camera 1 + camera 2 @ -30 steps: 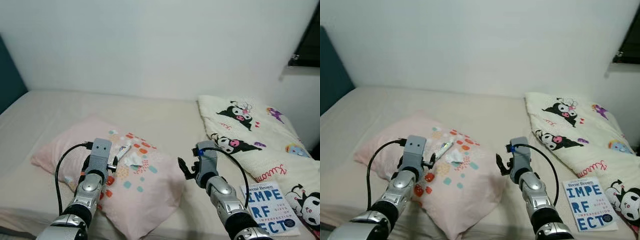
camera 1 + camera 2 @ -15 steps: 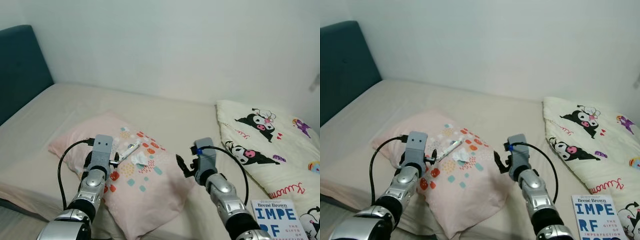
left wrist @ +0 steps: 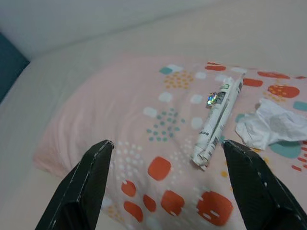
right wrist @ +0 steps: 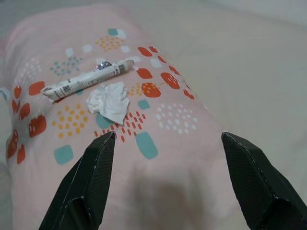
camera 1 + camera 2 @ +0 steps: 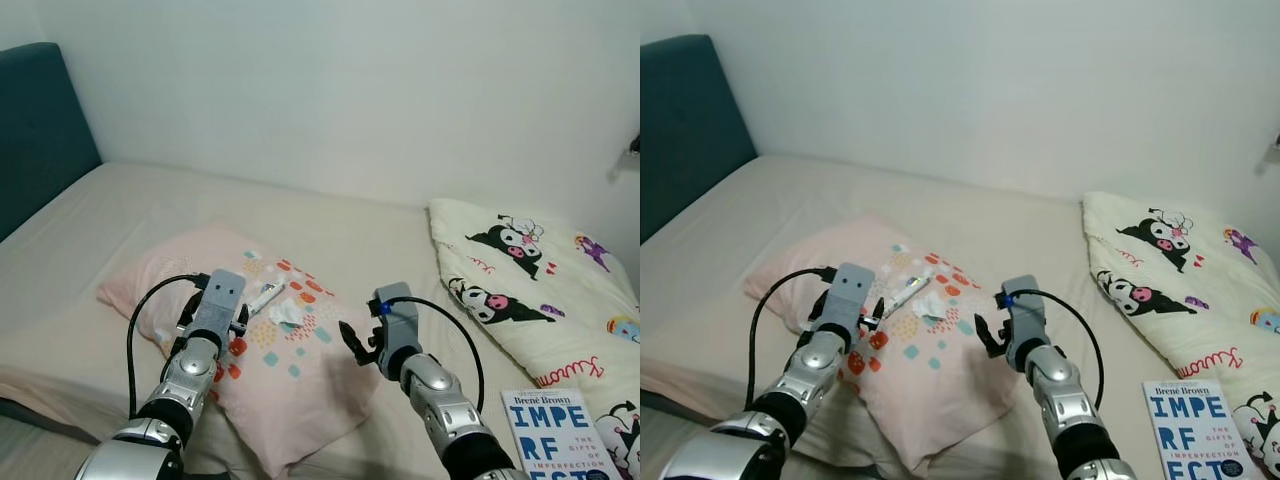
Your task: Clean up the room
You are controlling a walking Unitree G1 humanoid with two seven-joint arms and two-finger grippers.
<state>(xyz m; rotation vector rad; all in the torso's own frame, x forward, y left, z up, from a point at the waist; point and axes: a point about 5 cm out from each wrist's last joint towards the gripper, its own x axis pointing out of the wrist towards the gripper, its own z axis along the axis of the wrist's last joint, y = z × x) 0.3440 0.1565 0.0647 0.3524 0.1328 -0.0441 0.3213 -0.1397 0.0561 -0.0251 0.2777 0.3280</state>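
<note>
A rolled white wrapper and a crumpled white tissue lie on a pink pillow with coloured spots, on the bed. My left gripper hovers open over the pillow's near left part, just short of the wrapper and tissue. My right gripper is open above the pillow's right side, facing the tissue and wrapper. Nothing is held by either.
A beige mattress runs to a white wall. A teal headboard stands at the left. A cartoon-print blanket lies at the right, with a book at the near right corner.
The camera has shifted slightly. Both grippers have moved closer in over the pillow toward the wrapper and tissue; the right one moved left.
</note>
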